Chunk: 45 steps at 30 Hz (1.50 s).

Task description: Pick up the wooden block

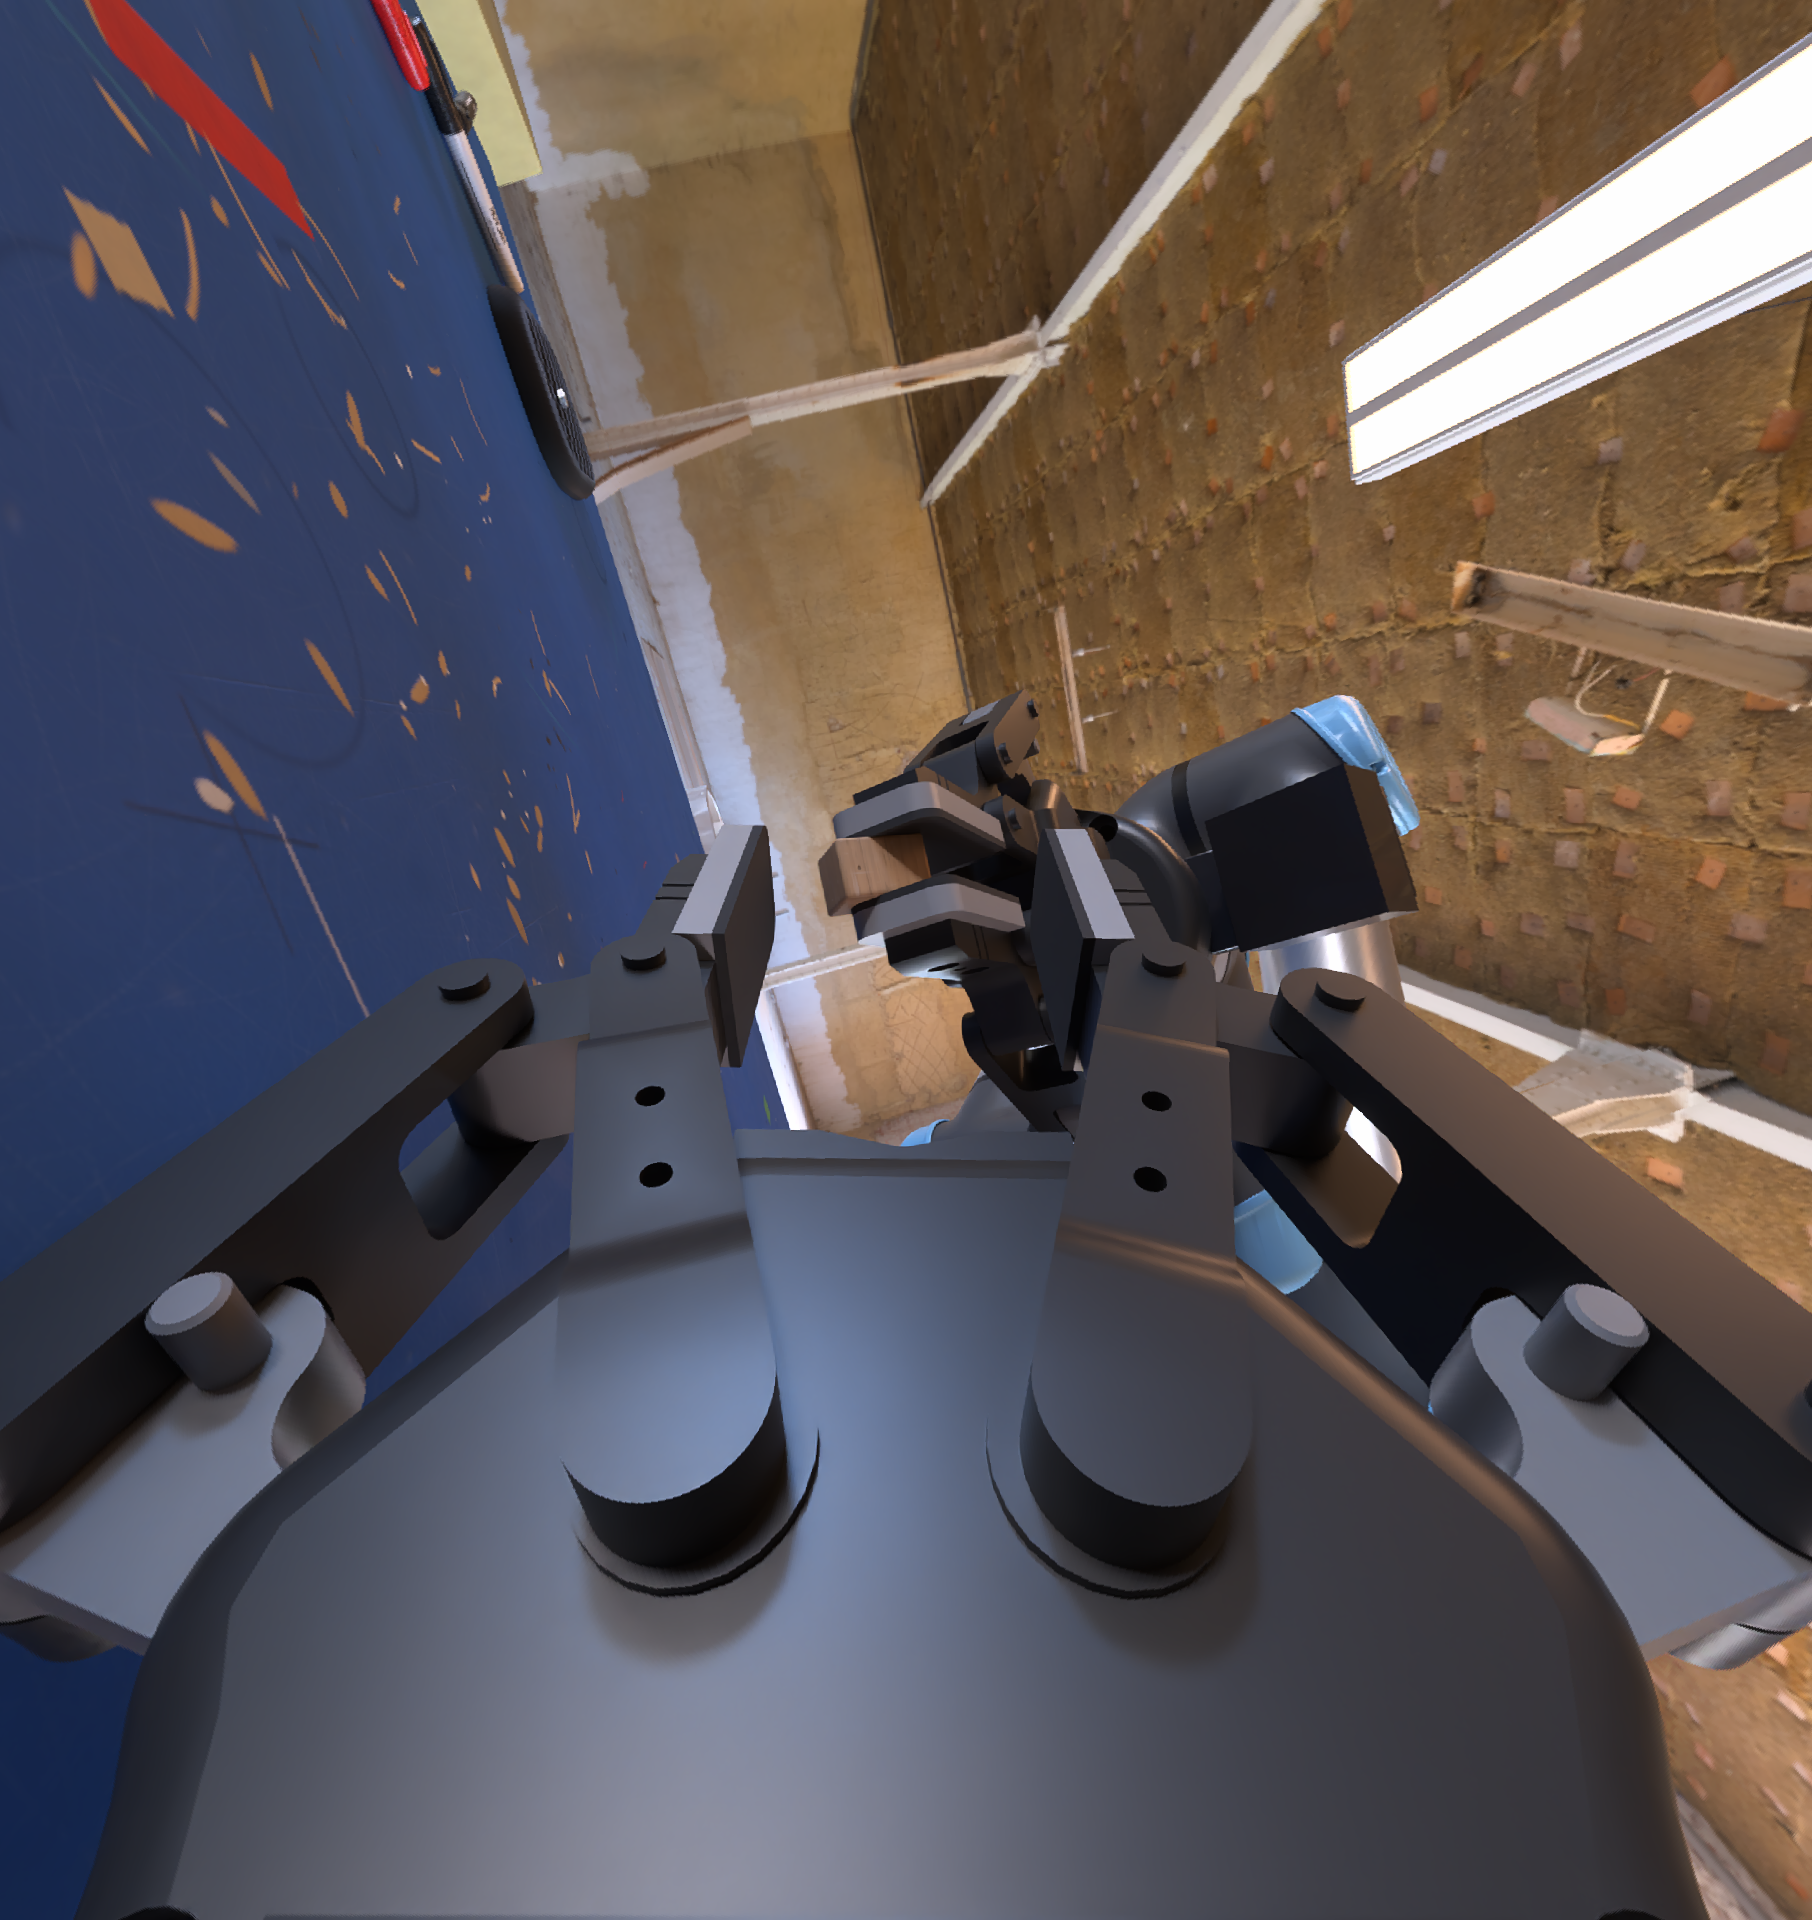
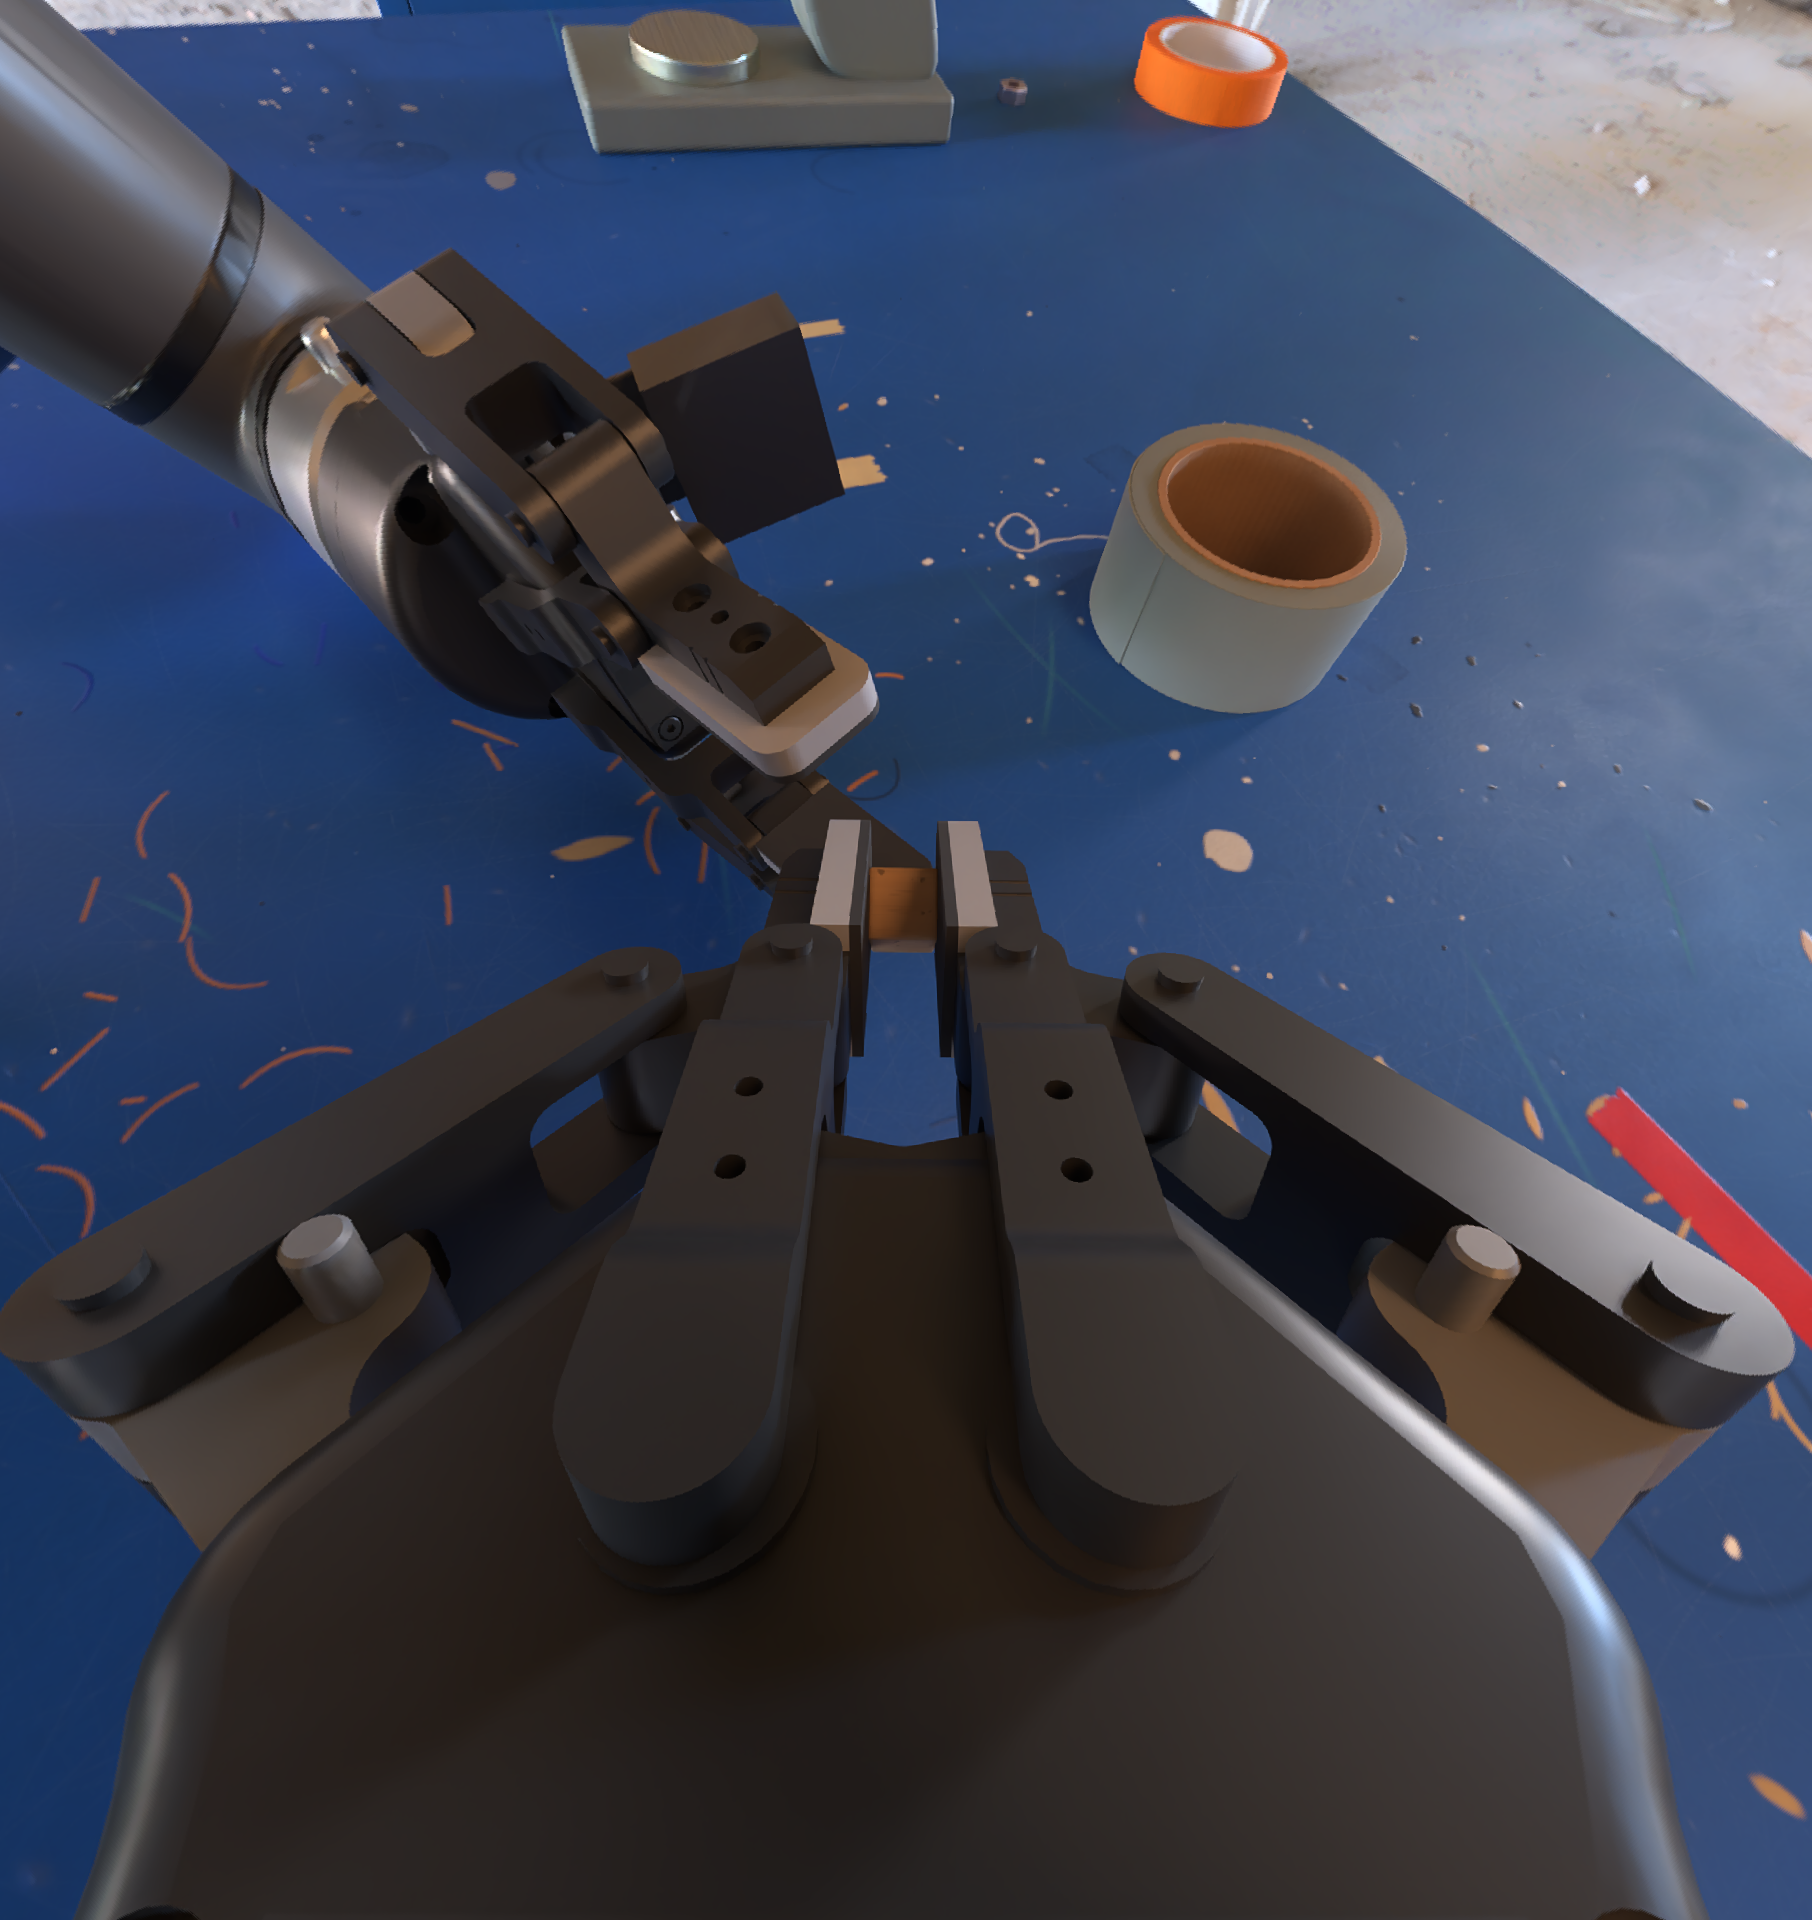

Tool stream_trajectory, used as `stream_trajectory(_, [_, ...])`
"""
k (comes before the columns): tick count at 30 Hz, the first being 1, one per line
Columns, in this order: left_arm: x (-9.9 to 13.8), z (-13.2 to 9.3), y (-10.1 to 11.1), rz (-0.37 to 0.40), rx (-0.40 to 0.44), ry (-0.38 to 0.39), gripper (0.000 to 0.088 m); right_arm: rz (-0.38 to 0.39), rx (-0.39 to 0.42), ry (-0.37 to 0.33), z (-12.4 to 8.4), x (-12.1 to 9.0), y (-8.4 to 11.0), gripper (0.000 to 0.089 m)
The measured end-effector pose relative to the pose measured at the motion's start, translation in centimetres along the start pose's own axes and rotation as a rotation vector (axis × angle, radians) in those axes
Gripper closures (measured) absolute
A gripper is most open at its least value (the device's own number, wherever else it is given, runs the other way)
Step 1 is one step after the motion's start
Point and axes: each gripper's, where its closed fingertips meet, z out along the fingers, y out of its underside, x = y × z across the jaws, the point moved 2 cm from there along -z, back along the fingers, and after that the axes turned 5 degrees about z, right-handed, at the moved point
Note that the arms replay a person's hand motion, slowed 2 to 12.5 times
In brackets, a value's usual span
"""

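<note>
So in the left wrist view, our left gripper [image 1: 907, 935] sits at centre frame with its jaws spread wide and nothing between them. Right past its fingertips, just right of centre, we can see the right gripper [image 1: 923, 862] clamped on the wooden block [image 1: 866, 868], held up in the air off the blue table [image 1: 206, 623], which fills the left side of the frame. The block's free end sticks out toward the left of the frame, and from here its long axis looks to run roughly across our open jaws. So the left gripper is near, but only the right one is touching it.

In the right wrist view, going left to right: the left arm comes in from the upper left, its open gripper [image 2: 777, 665] reaching to just above and left of our pads. At centre, the right gripper [image 2: 902, 894] is closed on the wooden block [image 2: 900, 902], a small tan face showing between the pads.

Containers? None really. Right of centre there's a grey tape roll [image 2: 1245, 571] with a brown core, hollow and empty, and at the top right an orange tape roll [image 2: 1208, 73], also empty as far as we can see. Both are well apart from the block.

We'd say the pick is basically done.
</note>
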Motion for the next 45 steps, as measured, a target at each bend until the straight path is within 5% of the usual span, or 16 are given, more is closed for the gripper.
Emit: stream_trajectory(45, [-0.26, 0.13, 0.12, 0.007, -0.008, -0.023, 0.0425, 0.004, -0.052, 0.03, 0.85, -0.23, 0.45, 0.0783])
